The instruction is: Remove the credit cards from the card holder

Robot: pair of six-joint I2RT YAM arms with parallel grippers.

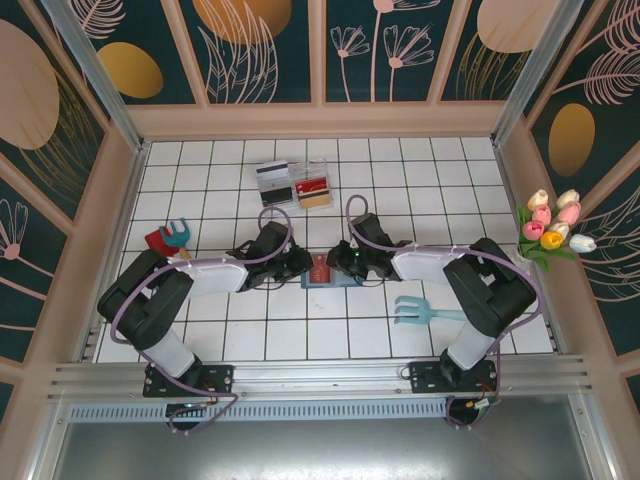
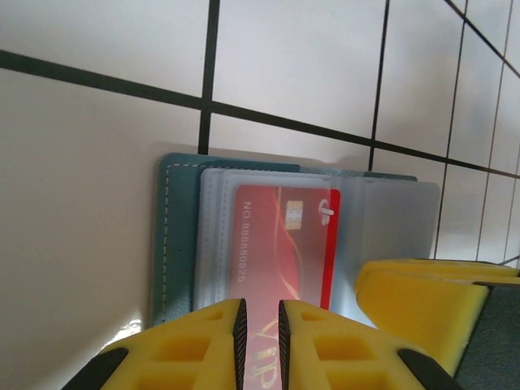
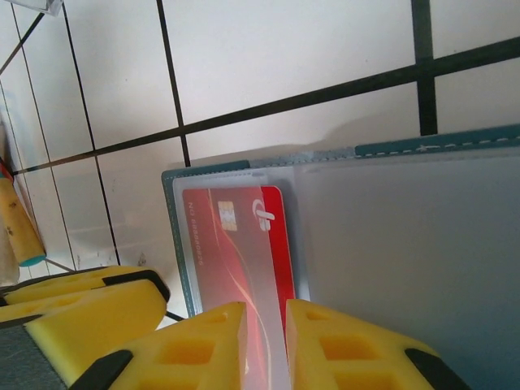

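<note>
- The holder (image 1: 346, 281) lies open and flat in the middle of the table (image 1: 200, 190), between my two grippers. A red card (image 2: 284, 244) sits inside its clear sleeve (image 2: 390, 215).
- Left gripper (image 2: 260, 329): the jaws are drawn to a narrow slit over the card's near end, with its print showing in the slit. I can't tell whether they pinch it or only stand over it.
- Right gripper (image 3: 264, 337): the same narrow slit, just beside the left one at the sleeve's edge. I can't tell the grip here either.
- I judge the step to be drawing the card out while the holder is held down.
- One gripper should take the sleeve or holder alone and the other the card alone, or they will fight each other.
- I'd pull slowly, low and along the card's length. The soft holder may fold at its crease if lifted.
- If the holder drags along, the sleeve is probably caught too, so I'd re-grip.
- The tray (image 1: 318, 168) at the far side holds cards and looks like the drop spot.
</note>
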